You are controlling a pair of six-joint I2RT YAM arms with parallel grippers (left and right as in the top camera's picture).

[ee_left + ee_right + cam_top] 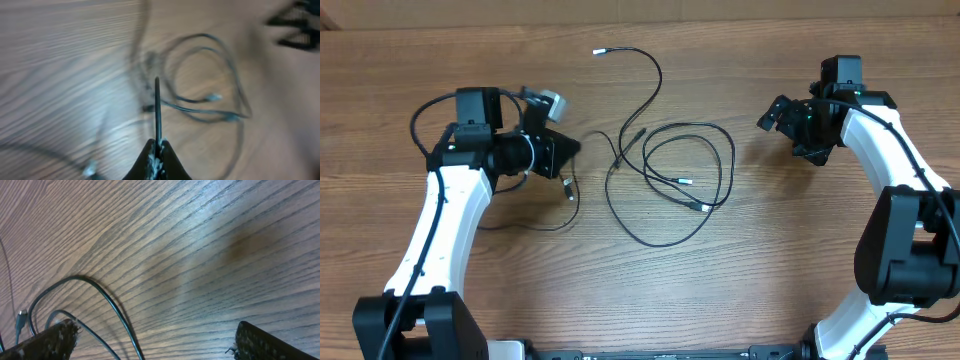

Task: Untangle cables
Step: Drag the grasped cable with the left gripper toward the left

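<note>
Several thin black cables (690,160) lie tangled mid-table, with loops and small silver plug tips. One long cord (650,70) runs from the far side down into a loop at the front. My left gripper (570,152) sits just left of the tangle, shut on a cable. In the left wrist view that cable's black end (157,107) sticks straight out of the closed gripper (159,147), and its slack (572,205) trails on the wood beneath. My right gripper (772,113) hovers open to the right of the loops. Its fingers (50,340) straddle bare wood crossed by a cable (107,297).
Everything rests on a brown wood-grain table (770,260). The white arm links and their thick black wires (425,115) stand along the left and right sides.
</note>
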